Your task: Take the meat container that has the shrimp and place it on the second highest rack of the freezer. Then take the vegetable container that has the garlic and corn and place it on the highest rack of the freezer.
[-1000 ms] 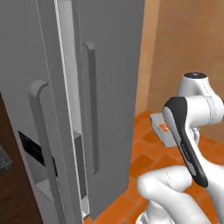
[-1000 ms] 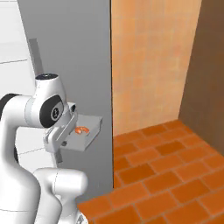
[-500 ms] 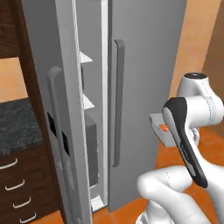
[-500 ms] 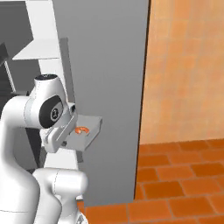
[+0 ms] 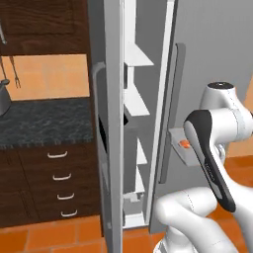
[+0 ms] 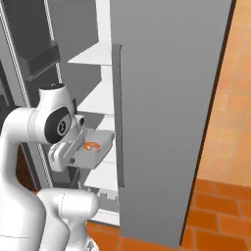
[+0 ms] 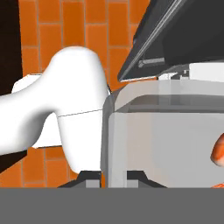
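The gripper (image 7: 113,177) is closed on the near wall of the container (image 6: 93,152), a shallow grey tray carrying an orange shrimp (image 6: 90,145); in the hand view the two fingertips (image 7: 92,180) pinch that wall from either side, with the shrimp (image 7: 218,152) at 3 o'clock. In the right base view the container is held level in the air, in front of the freezer (image 6: 166,98), just beside the vertical bar handle (image 6: 117,112) of the closed right door. The left door stands open, exposing white shelves. The highest rack (image 6: 90,53) lies at 12 o'clock from the container; the second highest rack (image 6: 98,98) lies directly beneath it, still above the container. A dark door bin (image 6: 41,58) sits at 10 o'clock. In the left base view the container (image 5: 182,148) shows at the handle (image 5: 170,113), with a dark counter (image 5: 44,123) and drawers (image 5: 59,183) at 9 o'clock.
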Available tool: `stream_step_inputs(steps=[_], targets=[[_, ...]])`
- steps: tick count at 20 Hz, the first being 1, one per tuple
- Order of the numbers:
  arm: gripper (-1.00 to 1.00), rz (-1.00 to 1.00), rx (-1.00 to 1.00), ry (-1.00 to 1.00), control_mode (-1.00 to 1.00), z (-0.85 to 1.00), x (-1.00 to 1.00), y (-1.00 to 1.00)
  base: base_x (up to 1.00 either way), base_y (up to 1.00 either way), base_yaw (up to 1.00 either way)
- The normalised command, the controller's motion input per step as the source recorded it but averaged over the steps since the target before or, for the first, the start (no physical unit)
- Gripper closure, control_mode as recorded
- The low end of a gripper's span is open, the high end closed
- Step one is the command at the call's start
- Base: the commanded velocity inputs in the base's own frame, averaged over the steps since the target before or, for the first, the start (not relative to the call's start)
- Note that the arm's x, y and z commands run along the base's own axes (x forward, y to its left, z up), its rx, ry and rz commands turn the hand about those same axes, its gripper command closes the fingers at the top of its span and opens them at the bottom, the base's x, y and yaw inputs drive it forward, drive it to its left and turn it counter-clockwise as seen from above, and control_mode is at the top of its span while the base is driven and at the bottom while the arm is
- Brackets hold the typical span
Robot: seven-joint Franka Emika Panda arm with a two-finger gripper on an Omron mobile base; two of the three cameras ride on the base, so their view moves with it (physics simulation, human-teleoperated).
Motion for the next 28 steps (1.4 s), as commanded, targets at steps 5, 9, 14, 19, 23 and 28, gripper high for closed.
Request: stream_step_inputs(steps=[5,9,14,19,23,28], targets=[[1.0,0.0,0.0,0.0,1.0,0.0,0.0,0.0,0.15,0.06,0.29],[1.0,0.0,0.0,0.0,1.0,0.0,0.0,0.0,0.21,0.0,0.37],[1.0,0.0,0.0,0.0,1.0,0.0,0.0,0.0,0.18,0.0,0.43],[1.0,0.0,0.0,0.0,1.0,0.0,0.0,0.0,0.19,-0.05,0.31],[1.0,0.0,0.0,0.0,1.0,0.0,0.0,0.0,0.04,-0.44,0.03],[1.0,0.0,0.0,0.0,1.0,0.0,0.0,0.0,0.57,-0.51,0.0]])
